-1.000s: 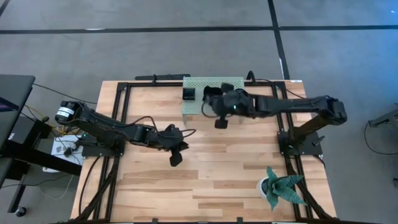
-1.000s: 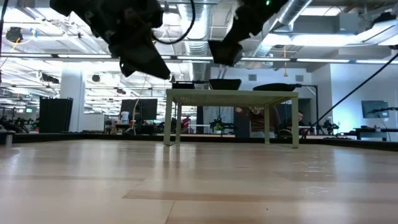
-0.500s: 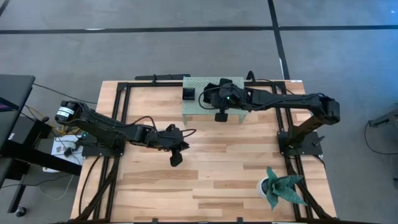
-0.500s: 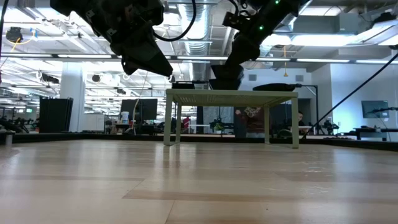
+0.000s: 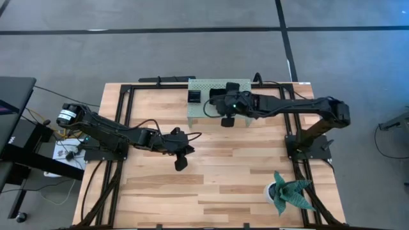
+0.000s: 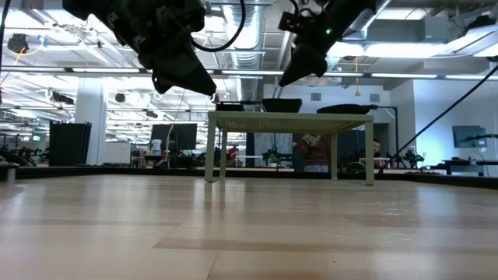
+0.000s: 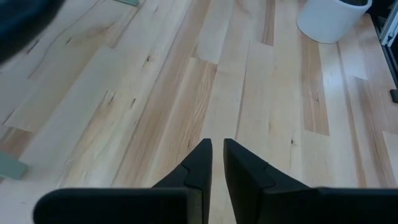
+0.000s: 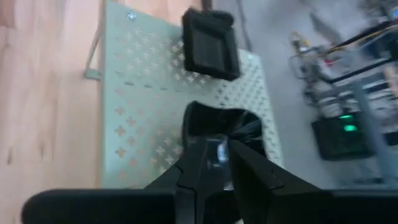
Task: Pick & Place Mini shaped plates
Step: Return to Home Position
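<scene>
Black mini shaped plates were seen only on the pale green perforated shelf at the far edge of the bench; none were left on the wood. Placing was judged done, only homing left. Right gripper was held just above one plate, fingers pressed nearly together, apparently empty. Left gripper hung over bare bench, fingers likewise together. Potted plant sat near the right arm's base, apart from both.
</scene>
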